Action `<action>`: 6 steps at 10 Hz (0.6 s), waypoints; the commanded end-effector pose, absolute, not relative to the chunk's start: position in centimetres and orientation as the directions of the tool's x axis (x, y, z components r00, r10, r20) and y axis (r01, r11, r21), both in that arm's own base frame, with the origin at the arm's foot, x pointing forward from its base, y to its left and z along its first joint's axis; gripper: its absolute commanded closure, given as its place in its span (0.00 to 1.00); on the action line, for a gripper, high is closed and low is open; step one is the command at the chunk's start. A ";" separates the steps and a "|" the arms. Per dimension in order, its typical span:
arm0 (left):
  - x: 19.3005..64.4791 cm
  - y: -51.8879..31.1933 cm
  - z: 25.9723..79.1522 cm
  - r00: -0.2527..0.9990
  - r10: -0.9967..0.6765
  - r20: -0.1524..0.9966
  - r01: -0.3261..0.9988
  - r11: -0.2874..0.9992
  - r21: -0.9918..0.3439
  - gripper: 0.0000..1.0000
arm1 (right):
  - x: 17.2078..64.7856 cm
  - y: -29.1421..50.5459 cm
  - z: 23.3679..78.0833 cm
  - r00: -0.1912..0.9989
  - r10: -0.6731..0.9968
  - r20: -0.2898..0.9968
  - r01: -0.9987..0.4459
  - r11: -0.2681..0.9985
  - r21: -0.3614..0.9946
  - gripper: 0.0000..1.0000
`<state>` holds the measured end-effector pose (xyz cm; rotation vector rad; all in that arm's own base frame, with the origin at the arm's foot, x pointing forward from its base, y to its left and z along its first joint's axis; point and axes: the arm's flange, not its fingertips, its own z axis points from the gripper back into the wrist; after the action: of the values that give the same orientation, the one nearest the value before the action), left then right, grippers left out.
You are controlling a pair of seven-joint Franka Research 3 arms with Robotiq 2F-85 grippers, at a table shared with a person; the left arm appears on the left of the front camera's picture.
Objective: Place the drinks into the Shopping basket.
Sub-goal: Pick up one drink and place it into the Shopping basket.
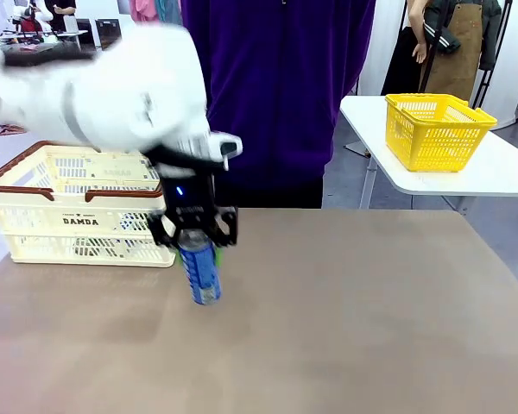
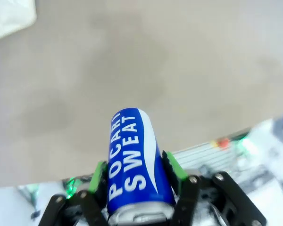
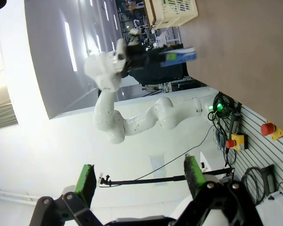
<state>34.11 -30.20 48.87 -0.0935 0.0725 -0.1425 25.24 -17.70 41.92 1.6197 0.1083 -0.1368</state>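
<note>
Looking from the front, we see our left gripper (image 1: 195,242) clamping a blue can (image 1: 200,274) just right of the Shopping basket (image 1: 34,222). Left wrist: pads (image 2: 172,165) pinch its rigid, slick upper body. Right wrist: right gripper (image 3: 139,182) open, empty.

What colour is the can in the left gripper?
Blue with white lettering and a white swoosh; the can shows best in the left wrist view.

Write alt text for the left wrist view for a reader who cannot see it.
The left gripper holds a slim blue metal drink can with white POCARI SWEAT lettering between its green pads, above a bare grey-brown tabletop.
</note>
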 end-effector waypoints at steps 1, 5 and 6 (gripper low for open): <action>33.8 -28.7 55.7 0.964 -0.255 -0.070 0.254 0.967 -0.026 1.00 | 25.2 -17.6 42.4 0.985 -0.013 -0.174 0.173 -0.063 0.983 0.00; 29.8 -27.7 63.2 0.942 -0.305 0.138 0.312 0.949 -0.032 1.00 | 25.2 -17.6 42.4 0.985 -0.013 -0.174 0.173 -0.063 0.983 0.00; 31.6 -28.2 61.5 0.959 -0.283 0.013 0.283 0.959 -0.025 1.00 | 25.2 -17.6 42.4 0.985 -0.013 -0.174 0.173 -0.063 0.983 0.00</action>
<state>30.41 -28.35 63.35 -0.0378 -0.0667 -0.2973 25.23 -17.70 41.92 1.6198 0.1083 -0.1369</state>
